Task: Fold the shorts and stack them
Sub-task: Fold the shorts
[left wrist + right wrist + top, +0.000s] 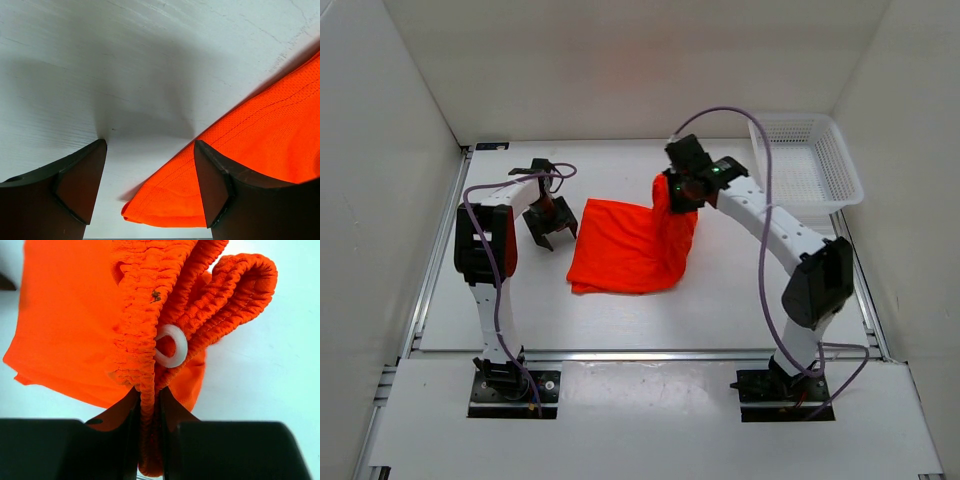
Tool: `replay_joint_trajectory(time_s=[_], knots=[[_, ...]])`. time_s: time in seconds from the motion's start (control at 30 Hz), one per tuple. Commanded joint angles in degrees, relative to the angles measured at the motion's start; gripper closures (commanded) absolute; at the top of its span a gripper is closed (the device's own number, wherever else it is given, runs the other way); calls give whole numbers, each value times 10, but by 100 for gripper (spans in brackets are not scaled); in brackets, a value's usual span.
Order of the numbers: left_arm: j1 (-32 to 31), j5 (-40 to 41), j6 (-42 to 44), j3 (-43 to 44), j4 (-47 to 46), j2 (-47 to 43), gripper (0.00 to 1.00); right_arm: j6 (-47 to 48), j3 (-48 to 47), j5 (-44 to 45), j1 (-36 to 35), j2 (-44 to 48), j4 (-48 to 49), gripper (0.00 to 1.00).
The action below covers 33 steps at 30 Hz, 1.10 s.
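Note:
The orange-red shorts (625, 248) lie on the white table, with their right side lifted off the surface. My right gripper (682, 192) is shut on the bunched elastic waistband (150, 385), and the white drawstring loop (172, 346) shows just beyond the jaws. The rest of the cloth hangs down from that grip toward the table. My left gripper (552, 232) stands open at the left edge of the shorts. In the left wrist view a corner of the shorts (170, 200) lies on the table between the spread fingers (215, 185), untouched as far as I can see.
A white plastic basket (808, 162) stands at the back right of the table. White walls close in the workspace on the left, back and right. A metal rail (640, 353) runs along the near edge in front of the arm bases.

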State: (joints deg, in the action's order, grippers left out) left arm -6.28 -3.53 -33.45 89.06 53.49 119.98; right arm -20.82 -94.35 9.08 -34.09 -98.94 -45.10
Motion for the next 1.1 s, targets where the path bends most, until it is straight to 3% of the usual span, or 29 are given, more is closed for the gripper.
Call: replay_joint_trajectory(time_s=[0.0,0.17,0.37,1.07], knots=[[-4,-19,2,-6,-18,-5,19,22,-94,50,-55,-53,-58,99],[-4,-19,2,-12,-18,-5,19,29,-235,95,-135,-155,-94,99],[-4,-24,2,-12,-18,0,19,34,-323,101,-179,-232,-109,99],[-4,-24,2,-27,-23,0,21,45,-373,65,-213,-278,-87,99]])
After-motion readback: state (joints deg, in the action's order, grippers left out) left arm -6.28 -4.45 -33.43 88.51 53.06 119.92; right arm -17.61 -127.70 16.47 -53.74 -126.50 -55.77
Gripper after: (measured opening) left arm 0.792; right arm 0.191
